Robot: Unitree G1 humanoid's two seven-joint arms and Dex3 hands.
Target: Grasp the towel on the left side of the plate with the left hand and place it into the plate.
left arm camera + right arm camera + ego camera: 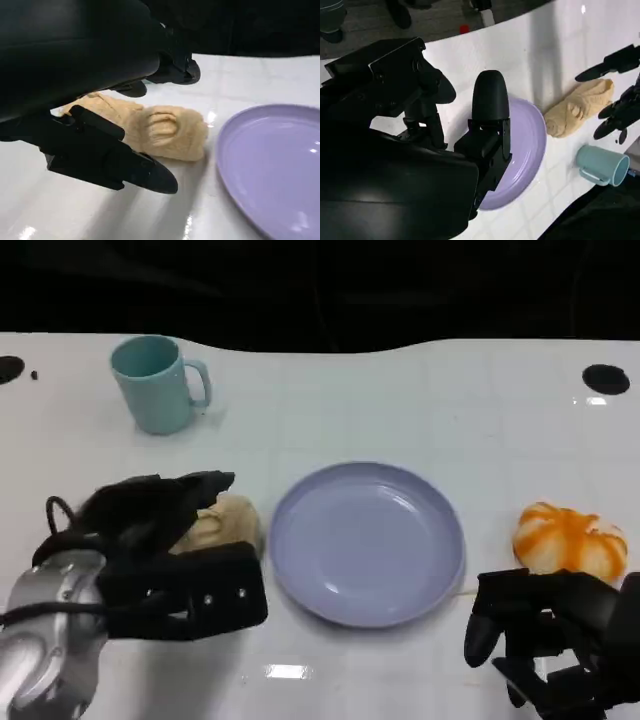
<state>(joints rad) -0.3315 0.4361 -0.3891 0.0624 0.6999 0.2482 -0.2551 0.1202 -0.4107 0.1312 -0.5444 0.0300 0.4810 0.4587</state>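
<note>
The beige towel (228, 522) lies crumpled on the white table just left of the lilac plate (365, 540). My left hand (160, 540) hovers over it, fingers spread above and around the cloth without closing on it. In the left wrist view the towel (160, 131) sits between the upper fingers and the thumb (120, 167), beside the plate's rim (235, 150). The right wrist view shows the towel (575, 114) crumpled on the table with the left hand's fingers (622, 107) apart around it. My right hand (555, 635) is raised at the near right, holding nothing.
A teal mug (155, 383) stands at the far left, behind the towel. An orange-and-white pumpkin-shaped object (570, 538) sits right of the plate, just beyond my right hand. The table's far edge meets a dark background.
</note>
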